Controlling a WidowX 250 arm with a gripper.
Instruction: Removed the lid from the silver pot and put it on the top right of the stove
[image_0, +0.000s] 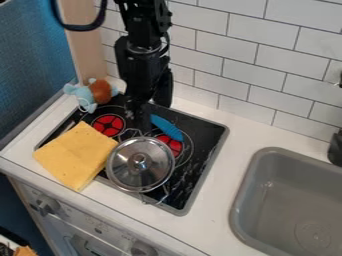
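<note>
**Lid on the pot, blue obstacle near its goal**

The clear lid (155, 172) sits over the silver pot (137, 190), on the front part of the stove (206, 150). Its knob (139, 161) faces up near the middle, which probably makes it the best place to grip for a straight lift. The end effector (139, 125) hangs down over the rear of the stove, behind the lid and apart from the knob. Whether it is apart or together cannot be told from here, but nothing is seen hanging from it. From there, it would likely need to come forward over the knob before going down.

A blue toy (166, 128) lies slantwise by the right red burner (172, 145), towards the rear. It could leave the lid tilted if that is set on top of it, so the bare black surface further right seems the better landing spot. The yellow cloth (73, 155) spreads from the stove's left side onto the white table (234, 135), with a corner close beside the lid; a low sideways move might drag it. The plush toy (92, 94) is at the rear left, probably out of the way. The grey sink (267, 200) is well apart on the right.
</note>
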